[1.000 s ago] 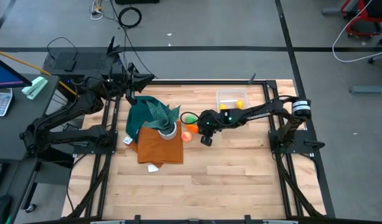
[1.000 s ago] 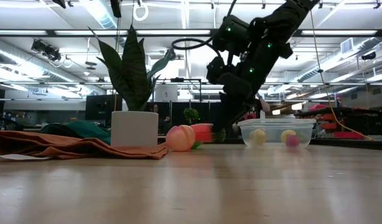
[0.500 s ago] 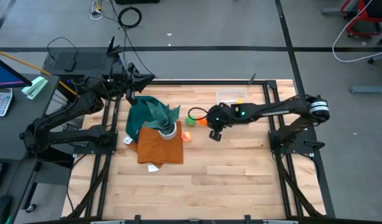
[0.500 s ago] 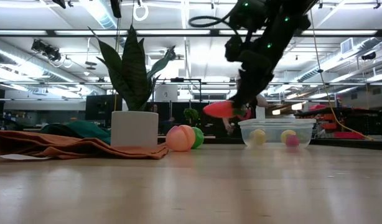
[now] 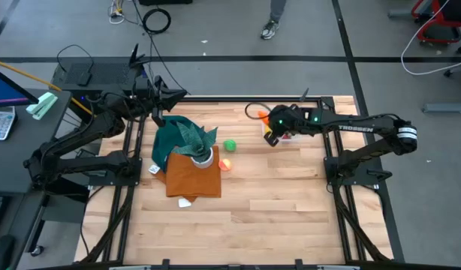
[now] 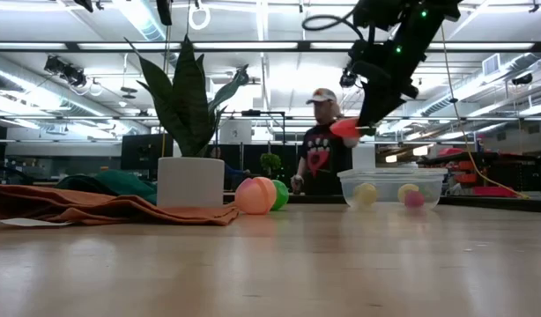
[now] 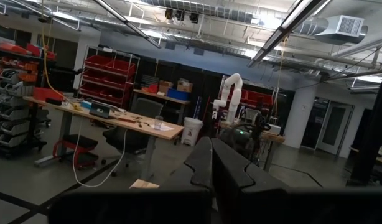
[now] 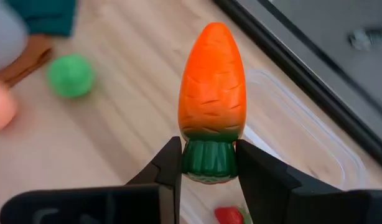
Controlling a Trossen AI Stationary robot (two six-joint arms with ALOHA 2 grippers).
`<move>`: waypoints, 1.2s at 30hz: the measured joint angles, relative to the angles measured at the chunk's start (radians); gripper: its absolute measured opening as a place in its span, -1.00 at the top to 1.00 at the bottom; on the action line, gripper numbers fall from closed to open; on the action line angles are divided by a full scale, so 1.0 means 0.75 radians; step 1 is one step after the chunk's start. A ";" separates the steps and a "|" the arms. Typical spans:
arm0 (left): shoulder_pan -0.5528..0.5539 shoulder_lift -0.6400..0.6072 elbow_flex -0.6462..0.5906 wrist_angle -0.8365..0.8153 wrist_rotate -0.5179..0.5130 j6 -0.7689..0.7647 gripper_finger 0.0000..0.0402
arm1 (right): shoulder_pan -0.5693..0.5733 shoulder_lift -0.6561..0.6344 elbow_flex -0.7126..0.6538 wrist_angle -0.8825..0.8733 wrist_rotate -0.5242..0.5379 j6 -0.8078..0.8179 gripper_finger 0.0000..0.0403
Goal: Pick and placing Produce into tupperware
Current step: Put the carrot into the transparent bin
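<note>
Lifted off the counter (image 5: 290,210) a couple of seconds ago, the toy carrot (image 8: 213,93) now hangs over the clear tupperware (image 6: 392,187), pinched at its green end by the right tool (image 8: 206,163); release looks next. Left tool (image 7: 211,168), closed and empty, waits far off.

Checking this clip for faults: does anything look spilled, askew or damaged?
Nothing stands out. The right gripper holds the orange toy carrot by its green end above the clear plastic container; the white plant pot stands upright.
</note>
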 joint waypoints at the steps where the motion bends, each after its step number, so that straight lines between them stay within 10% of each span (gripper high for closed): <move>1: 0.000 0.000 0.000 0.000 0.000 0.000 0.96 | -0.026 -0.003 0.000 -0.022 0.000 0.042 0.56; 11: 0.000 0.000 0.000 0.000 0.000 -0.001 0.97 | -0.220 0.087 0.000 -0.148 -0.079 0.341 0.56; 36: 0.000 0.000 -0.001 0.000 0.000 0.001 0.95 | -0.300 0.444 0.000 -0.113 -0.169 0.316 0.55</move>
